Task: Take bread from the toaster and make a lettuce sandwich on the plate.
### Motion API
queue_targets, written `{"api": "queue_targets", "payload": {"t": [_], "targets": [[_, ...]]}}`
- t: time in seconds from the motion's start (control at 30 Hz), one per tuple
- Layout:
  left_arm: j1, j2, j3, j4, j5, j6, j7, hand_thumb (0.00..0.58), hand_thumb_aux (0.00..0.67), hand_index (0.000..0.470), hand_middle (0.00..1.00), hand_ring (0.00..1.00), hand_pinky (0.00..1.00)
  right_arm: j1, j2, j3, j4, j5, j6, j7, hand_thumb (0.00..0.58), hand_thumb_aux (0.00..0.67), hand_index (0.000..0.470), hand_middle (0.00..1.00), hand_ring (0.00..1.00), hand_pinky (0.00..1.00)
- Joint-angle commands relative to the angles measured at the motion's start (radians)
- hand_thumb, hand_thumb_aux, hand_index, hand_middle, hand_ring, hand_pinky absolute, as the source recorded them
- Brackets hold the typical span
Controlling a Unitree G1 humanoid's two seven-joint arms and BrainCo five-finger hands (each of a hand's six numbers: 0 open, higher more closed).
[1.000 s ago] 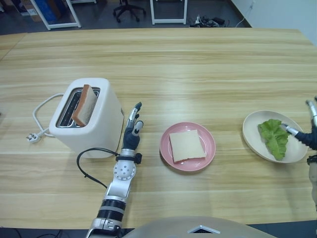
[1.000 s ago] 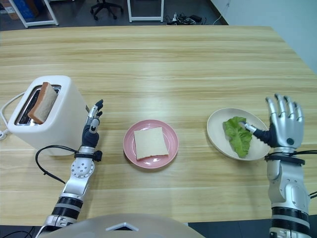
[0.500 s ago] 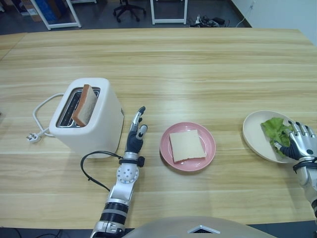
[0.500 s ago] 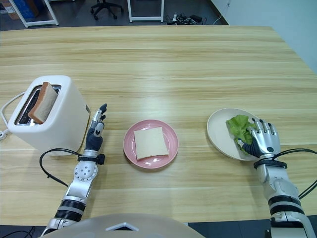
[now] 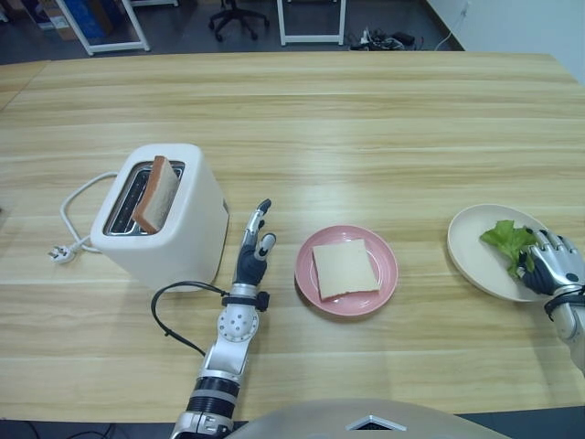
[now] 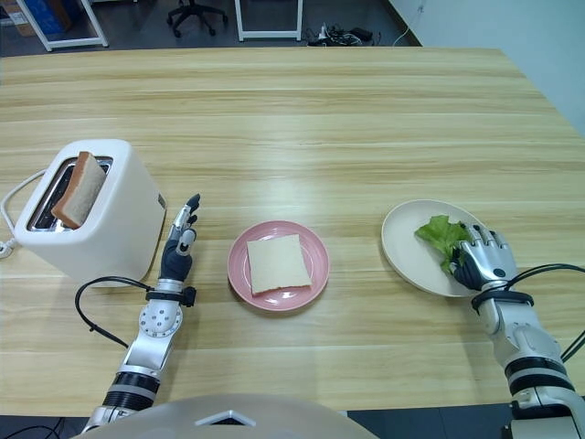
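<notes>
1. Right eye view: the right hand [image 6: 483, 262] is at the tabletop's right edge, fingers curled round the near end of the lettuce [image 6: 437, 232]. The leaf lies in the dish [image 6: 402, 258]. My reading: the leaf is gripped for carrying to the plate.
2. The plate [image 6: 239, 274] sits mid-tabletop toward the near edge. One slice [image 6: 277, 263] lies flat on it with a bare top, so the base layer looks ready.
3. The toaster [image 6: 105, 233] is near the left edge. The bread [image 6: 79, 188] stands tilted in a slot, half out and easy to pinch. It is likely the top layer.
4. The left hand [image 6: 179, 245] is just beside the toaster, between it and the plate. Its fingers are straight and hold nothing. It is probably parked until the bread is wanted.
5. Hard to make out:
   - The fingertips under the leaf are hidden, so the firmness of the hold is uncertain.
   - I cannot tell whether the leaf is resting on the dish or lifted off it.
</notes>
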Motion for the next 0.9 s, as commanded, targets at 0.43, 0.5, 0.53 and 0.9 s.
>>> {"api": "queue_targets", "payload": {"t": [0.43,0.5,0.53,0.9], "targets": [[0.022,-0.007,-0.004,-0.003,0.033,0.014,-0.004,0.0,0.0,0.0,0.0,0.0,0.0,0.064,-0.028,-0.025,-0.213,0.041,0.068,0.017,0.425,0.323,0.227,0.0,0.0,0.0],[0.022,-0.007,-0.004,0.001,0.034,0.014,-0.004,0.0,0.0,0.0,0.0,0.0,0.0,0.046,-0.011,0.006,-0.19,0.031,0.061,0.02,0.434,0.334,0.234,0.0,0.0,0.0],[0.024,-0.008,-0.004,0.001,0.035,0.014,-0.005,0.0,0.0,0.0,0.0,0.0,0.0,0.039,-0.002,0.021,-0.183,0.028,0.056,0.021,0.436,0.336,0.236,0.0,0.0,0.0],[0.04,-0.014,-0.005,-0.015,0.042,0.022,-0.003,0.0,0.0,0.0,0.0,0.0,0.0,-0.007,0.014,0.097,-0.093,0.019,0.03,0.006,0.438,0.339,0.238,0.0,0.0,0.0]]}}
